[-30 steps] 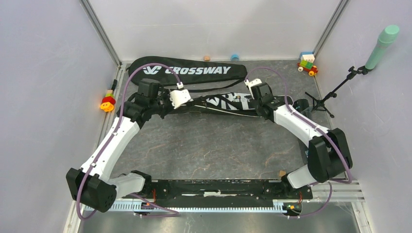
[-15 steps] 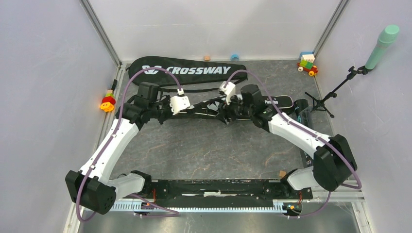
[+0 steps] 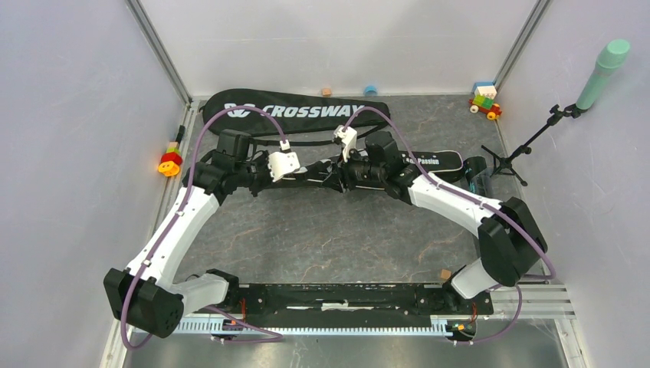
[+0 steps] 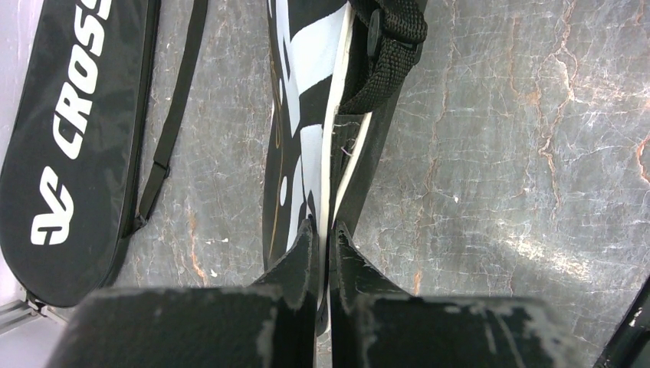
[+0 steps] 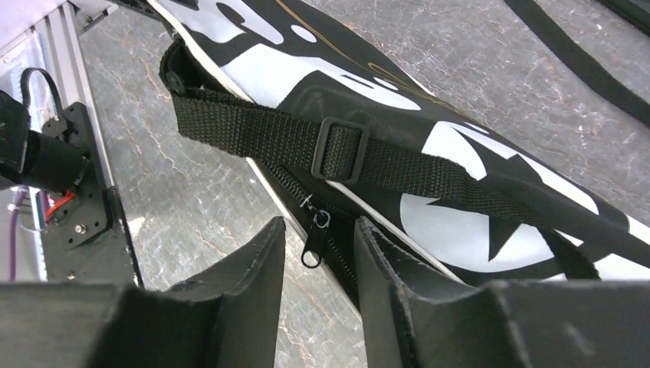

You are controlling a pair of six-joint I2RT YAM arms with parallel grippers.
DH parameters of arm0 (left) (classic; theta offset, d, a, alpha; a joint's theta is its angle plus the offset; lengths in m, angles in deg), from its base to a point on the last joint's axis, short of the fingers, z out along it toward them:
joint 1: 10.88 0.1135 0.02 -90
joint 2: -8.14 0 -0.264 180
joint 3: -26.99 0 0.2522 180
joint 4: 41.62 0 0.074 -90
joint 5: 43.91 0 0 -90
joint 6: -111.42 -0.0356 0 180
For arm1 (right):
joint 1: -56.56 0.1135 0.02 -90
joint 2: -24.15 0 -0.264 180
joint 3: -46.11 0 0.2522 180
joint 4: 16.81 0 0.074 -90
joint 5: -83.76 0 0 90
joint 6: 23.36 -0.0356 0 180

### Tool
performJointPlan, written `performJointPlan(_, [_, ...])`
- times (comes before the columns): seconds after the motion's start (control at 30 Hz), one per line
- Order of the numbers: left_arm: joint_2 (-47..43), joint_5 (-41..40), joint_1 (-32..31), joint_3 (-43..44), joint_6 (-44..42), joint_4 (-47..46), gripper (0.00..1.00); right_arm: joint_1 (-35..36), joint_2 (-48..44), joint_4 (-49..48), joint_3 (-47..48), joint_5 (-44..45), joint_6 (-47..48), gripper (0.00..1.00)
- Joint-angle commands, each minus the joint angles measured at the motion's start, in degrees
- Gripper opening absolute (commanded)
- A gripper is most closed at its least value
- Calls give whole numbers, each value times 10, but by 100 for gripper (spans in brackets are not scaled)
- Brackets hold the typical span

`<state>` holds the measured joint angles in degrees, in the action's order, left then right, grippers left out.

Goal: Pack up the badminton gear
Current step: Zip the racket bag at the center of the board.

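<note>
The grey stone table (image 3: 329,238) is boxed in by walls on the left, far and right sides, with the arms' base rail (image 3: 345,297) along the near edge. The widest free stretch lies between that rail and the black-and-white bag (image 3: 429,162), which runs left to right across the middle. The far strip is tighter: the CROSSWAY bag (image 3: 306,111) lies along the back wall, its loose strap trailing toward the other bag.

The left gripper (image 4: 326,249) is pressed together on the long edge of the black-and-white bag, pinching the fabric near its left end. The right gripper (image 5: 318,261) stands spread over the same bag's zip side, close to the left one; the zip pull (image 5: 312,251) hangs in the gap between its fingers (image 5: 253,264), and no contact shows. A webbing strap with a buckle (image 5: 337,149) crosses the bag just beyond.

Counted: 2 racket bags, 1 mint-green microphone (image 3: 604,70) on a stand at the right wall, 2 clusters of toy blocks (image 3: 170,161) at the left and far-right edges. A dark item (image 3: 477,175) just off the bag's right end may be a tube; the view is too poor to say.
</note>
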<state>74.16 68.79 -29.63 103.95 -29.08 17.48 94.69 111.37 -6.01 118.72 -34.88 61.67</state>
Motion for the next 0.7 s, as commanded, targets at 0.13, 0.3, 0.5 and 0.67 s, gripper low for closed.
performJointPlan(0.13, [0, 15, 1, 12, -33, -16, 6, 4, 7, -61, 22, -16, -62, 0])
performJointPlan(0.3, [-7, 64, 0, -6, -62, -9, 100, 6, 4, -76, 15, -43, -76, 0])
performJointPlan(0.5, [53, 100, -2, 21, -52, -17, 100, 11, 5, -84, 14, -69, -72, 0])
performJointPlan(0.67, [112, 115, -6, 54, -71, 11, 100, 12, -2, -104, 1, -70, -80, 0])
